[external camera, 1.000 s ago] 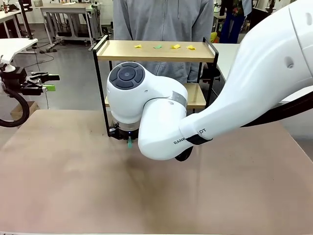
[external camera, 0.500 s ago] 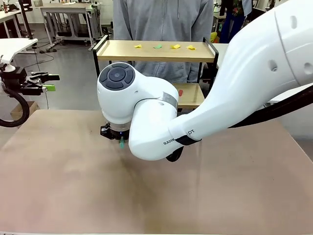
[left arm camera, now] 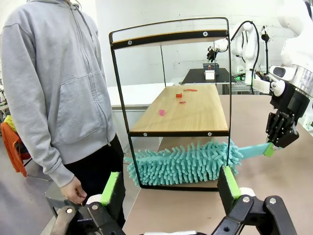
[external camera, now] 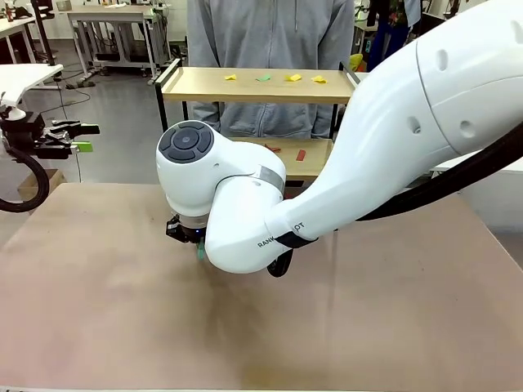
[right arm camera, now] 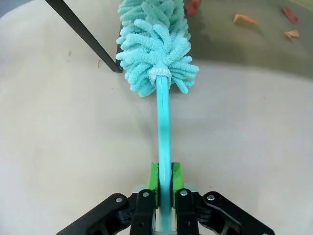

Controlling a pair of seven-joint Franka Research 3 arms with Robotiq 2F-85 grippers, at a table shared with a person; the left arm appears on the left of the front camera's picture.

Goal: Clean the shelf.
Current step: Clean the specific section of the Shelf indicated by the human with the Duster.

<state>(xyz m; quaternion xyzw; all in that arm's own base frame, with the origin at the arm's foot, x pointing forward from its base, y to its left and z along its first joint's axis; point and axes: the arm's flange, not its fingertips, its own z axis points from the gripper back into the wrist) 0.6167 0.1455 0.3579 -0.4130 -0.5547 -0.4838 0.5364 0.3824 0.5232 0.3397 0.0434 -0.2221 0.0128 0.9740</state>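
The shelf (external camera: 204,83) stands at the table's far edge, in front of a person. Yellow and green scraps (external camera: 294,77) lie on its upper board and red scraps (external camera: 301,153) on the lower board (left arm camera: 200,115). My right gripper (external camera: 196,243) hangs low over the table, left of the middle, shut on the teal handle of a fluffy teal duster (right arm camera: 156,54). The duster head (left arm camera: 186,164) lies on the table under the lower board, between the black frame legs. Off the table's left side, my left gripper (external camera: 86,137) is open and holds nothing, its green pads (left arm camera: 228,182) wide apart.
The brown table top (external camera: 368,327) spreads wide in front of the right arm. A person in a grey hoodie stands behind the shelf, one hand (left arm camera: 73,190) hanging at the side. Red and orange scraps (right arm camera: 244,19) show beyond the duster head.
My right arm has swung left and a little away from the shelf, drawing the duster along. The lower board with its red scraps has come into the front view. The left arm stayed still.
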